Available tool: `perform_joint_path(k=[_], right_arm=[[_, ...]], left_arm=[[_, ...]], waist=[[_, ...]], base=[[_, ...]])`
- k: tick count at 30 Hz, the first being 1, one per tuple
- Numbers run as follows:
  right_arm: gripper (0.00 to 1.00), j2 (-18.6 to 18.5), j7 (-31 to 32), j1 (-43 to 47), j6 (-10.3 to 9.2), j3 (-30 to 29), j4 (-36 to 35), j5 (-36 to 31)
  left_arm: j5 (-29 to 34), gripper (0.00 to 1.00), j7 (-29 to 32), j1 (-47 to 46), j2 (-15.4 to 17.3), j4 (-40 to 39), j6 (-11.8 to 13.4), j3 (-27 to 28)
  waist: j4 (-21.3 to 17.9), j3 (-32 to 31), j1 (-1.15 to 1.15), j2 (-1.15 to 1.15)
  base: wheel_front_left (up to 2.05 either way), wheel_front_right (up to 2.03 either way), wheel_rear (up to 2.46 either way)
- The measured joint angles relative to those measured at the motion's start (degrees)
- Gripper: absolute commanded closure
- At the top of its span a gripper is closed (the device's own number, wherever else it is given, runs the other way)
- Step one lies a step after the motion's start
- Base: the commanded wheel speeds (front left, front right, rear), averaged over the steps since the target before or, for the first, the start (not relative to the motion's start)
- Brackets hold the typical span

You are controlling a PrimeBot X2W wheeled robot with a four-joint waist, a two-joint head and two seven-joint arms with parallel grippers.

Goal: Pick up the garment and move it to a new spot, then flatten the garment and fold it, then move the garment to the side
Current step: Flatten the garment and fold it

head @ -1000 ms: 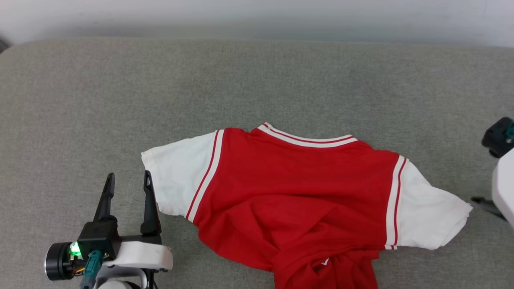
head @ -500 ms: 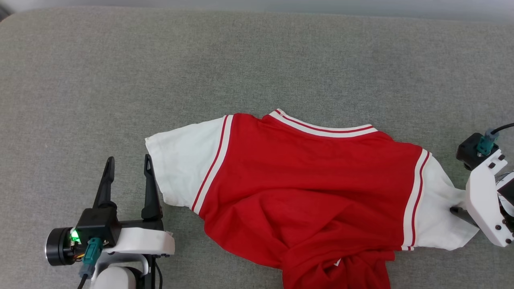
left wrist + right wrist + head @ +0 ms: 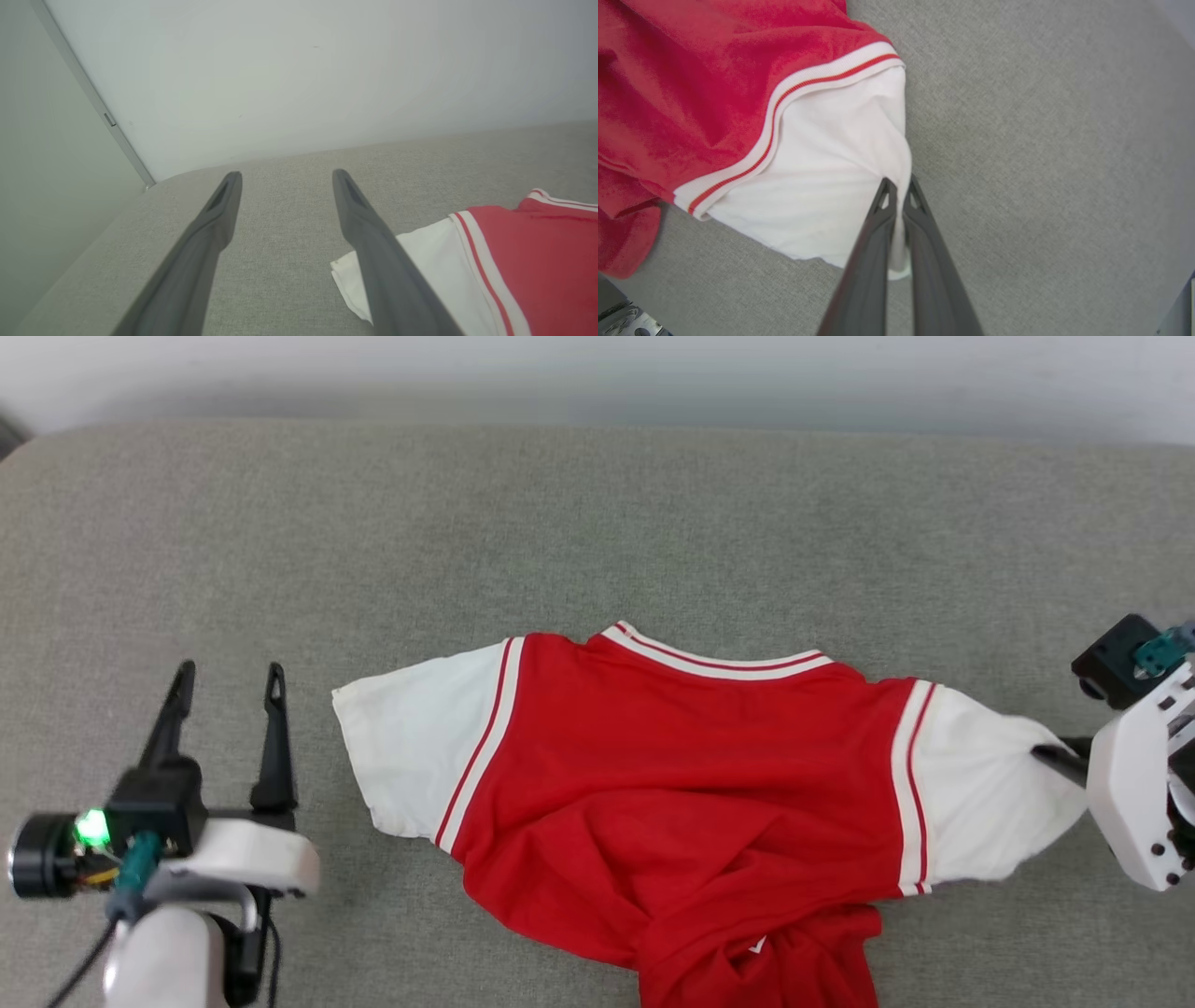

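The garment [image 3: 691, 775], a red jersey with white sleeves edged in red stripes, lies rumpled on the grey cushioned surface [image 3: 597, 523], its lower part bunched toward the near edge. My right gripper [image 3: 899, 186] is shut on the edge of the garment's right white sleeve [image 3: 831, 177], pinching the cloth between its fingers; in the head view the right gripper [image 3: 1050, 756] meets that sleeve [image 3: 980, 793] at the far right. My left gripper [image 3: 227, 677] stands open left of the other white sleeve [image 3: 411, 756], apart from it, with nothing between its fingers [image 3: 359, 214].
A pale wall [image 3: 597, 373] runs along the far edge of the grey surface. In the left wrist view a wall corner strip [image 3: 93, 102] rises at the left. Bare grey surface stretches beyond and to the left of the garment [image 3: 537, 252].
My right gripper came in to the right sleeve's edge and shut on it, pulling the sleeve taut. My left gripper shifted left, away from the left sleeve. The camera also bobbed.
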Motion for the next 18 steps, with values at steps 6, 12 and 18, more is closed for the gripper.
perform_joint_path(k=[6, 12, 18], right_arm=[[1.00, -1.36, -3.63, 1.85, 0.00, -3.67, -3.85, -0.92], [1.00, -1.49, -3.88, 5.06, 0.00, -7.06, -6.98, -2.89], [1.00, 0.14, -3.11, 7.10, 0.00, -9.98, -9.18, -5.44]], left_arm=[[-0.76, 0.00, 6.80, -8.04, 6.13, 2.76, -3.67, -0.75], [-5.12, 0.00, 22.50, -16.11, 14.00, 3.10, -5.61, -6.87], [-18.15, 0.00, 41.80, -23.95, 26.10, 0.87, -5.77, -21.62]], waist=[[-1.13, -1.84, 0.00, 0.00], [-2.01, -1.23, 0.00, 0.00], [-2.78, 0.33, 0.00, 0.00]], base=[[0.00, 0.00, 0.00], [0.00, 0.00, 0.00], [0.00, 0.00, 0.00]])
